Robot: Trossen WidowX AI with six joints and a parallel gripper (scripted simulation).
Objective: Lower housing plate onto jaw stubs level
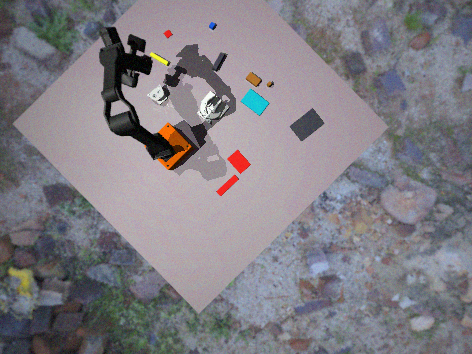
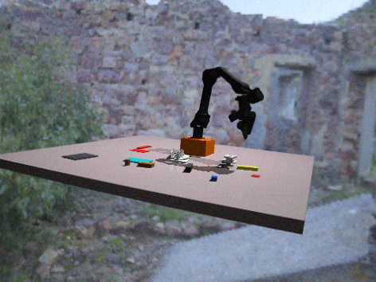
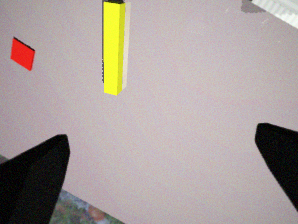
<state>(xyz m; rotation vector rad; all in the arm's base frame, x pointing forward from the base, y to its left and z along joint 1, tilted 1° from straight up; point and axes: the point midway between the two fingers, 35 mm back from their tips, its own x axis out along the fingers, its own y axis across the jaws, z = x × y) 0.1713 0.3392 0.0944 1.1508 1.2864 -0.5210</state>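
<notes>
A small white two-layered part [image 1: 158,94] [image 2: 229,160], apparently the housing plate, stands on the table. Its ribbed edge [image 3: 286,11] shows at the top right of the wrist view. A larger white assembly [image 1: 213,107] [image 2: 177,156] with raised, angled pieces, apparently the base with the two jaws, stands nearer the middle of the table. The jaw stubs are too small to make out. My gripper [image 1: 134,61] [image 2: 240,126] [image 3: 164,137] is open and empty, high above the table, to the side of the small white part and away from the assembly.
A yellow bar [image 1: 159,59] [image 2: 247,168] [image 3: 114,49] and a red piece [image 1: 168,34] [image 2: 256,175] [image 3: 23,54] lie near the gripper's side. A dark block [image 1: 220,61] [image 2: 188,168], a blue cube [image 1: 212,26] [image 2: 213,178] and a cyan plate [image 1: 255,102] lie beyond the assembly.
</notes>
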